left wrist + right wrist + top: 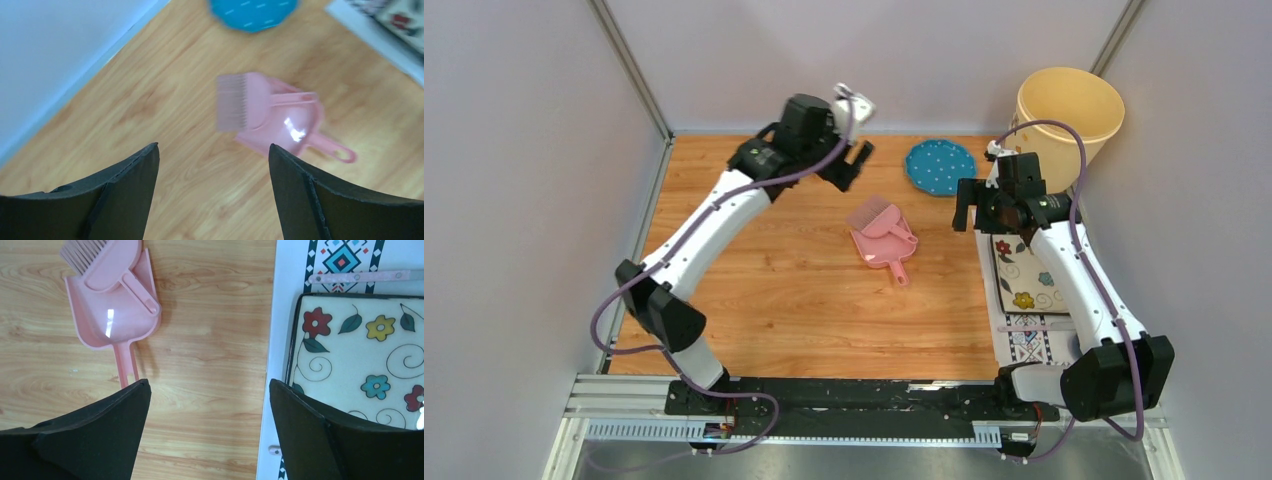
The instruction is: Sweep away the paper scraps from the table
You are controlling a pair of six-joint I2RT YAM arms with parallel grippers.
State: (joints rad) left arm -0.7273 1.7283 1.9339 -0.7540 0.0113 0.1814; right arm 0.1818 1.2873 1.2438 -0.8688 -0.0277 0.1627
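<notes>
Left arm [714,215] reaches forward and inward, elbow bent; left gripper [854,168] hangs with jaws spread wide, empty. Right arm [1074,270] extends forward; right gripper [981,215] likewise parted, holding nothing.

The table [804,300] is smooth orange-brown wood grain with a soft sheen. Mid-desk, the pink dustpan [100,325] is glossy plastic; the brush [112,262] lying in it looks duller. The fingers [95,440] of the right gripper [207,385] are matt black. Along the near edge, the rail [624,405] is ribbed bare metal.
</notes>
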